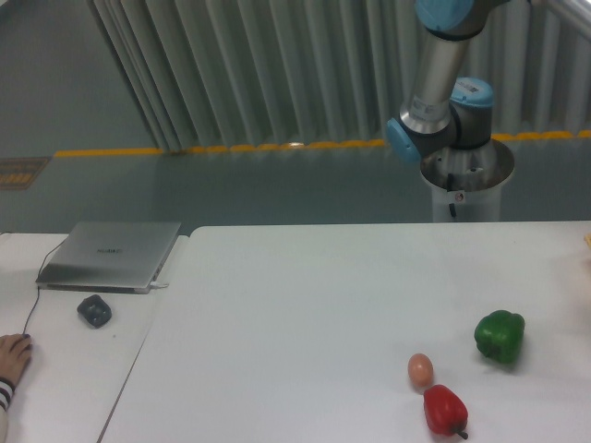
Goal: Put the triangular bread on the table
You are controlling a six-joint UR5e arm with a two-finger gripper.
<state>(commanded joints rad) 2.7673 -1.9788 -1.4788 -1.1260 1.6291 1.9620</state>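
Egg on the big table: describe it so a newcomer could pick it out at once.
On the large white table, look to the near right corner area, where three small items sit. The egg is the small tan oval, just up-left of the red pepper and left of the green pepper. It is the smallest, smooth and the only pale one.

White table holds a green pepper, an egg just beside a red pepper; the arm rises behind, laptop on the left.
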